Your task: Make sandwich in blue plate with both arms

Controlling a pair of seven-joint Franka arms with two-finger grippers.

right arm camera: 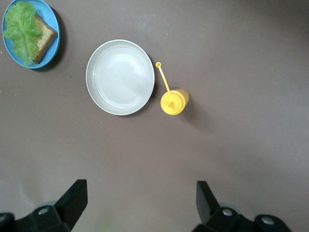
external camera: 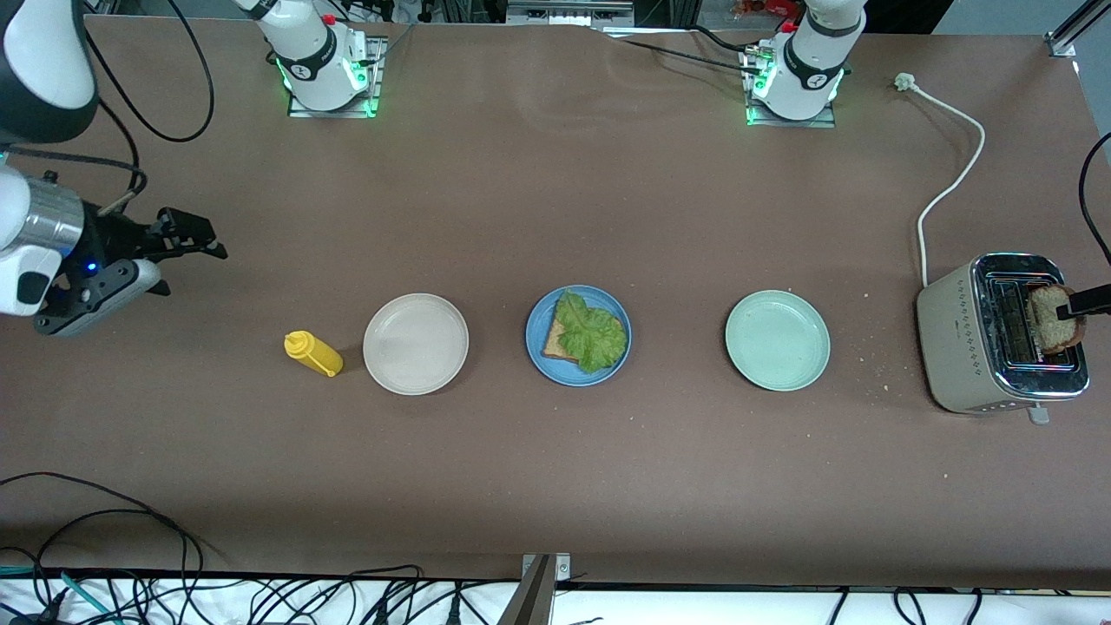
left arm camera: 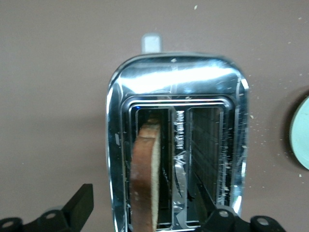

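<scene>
I've got the left gripper (left arm camera: 149,215) over the toaster (external camera: 998,347) at the left arm's end of the table, fingers spread on either side of a slice of bread (left arm camera: 145,179) standing on edge in one slot; I see gaps on both sides of the slice in the left wrist view, so I wouldn't call it a pinch. In the front view only a black fingertip reaches the slice's top edge, which sticks up out of the slot. Second slot looks unoccupied, chrome top, cord (external camera: 950,182) running off toward the left arm's base. Right gripper (external camera: 187,236) is moving, hanging over bare table at the right arm's end, fingers wide apart, holding nothing. Blue plate (external camera: 538,356) sits mid-table with one bread slice (external camera: 555,345) lying flat and a lettuce leaf (external camera: 592,334) on top of it, no top slice on it. Beige plate (external camera: 416,344) beside it toward the right arm's end, yellow squeeze bottle (external camera: 312,353) just beside that. Pale green plate (external camera: 777,339) toward the left arm's end, between blue plate and toaster. Crumbs scattered near the toaster.
</scene>
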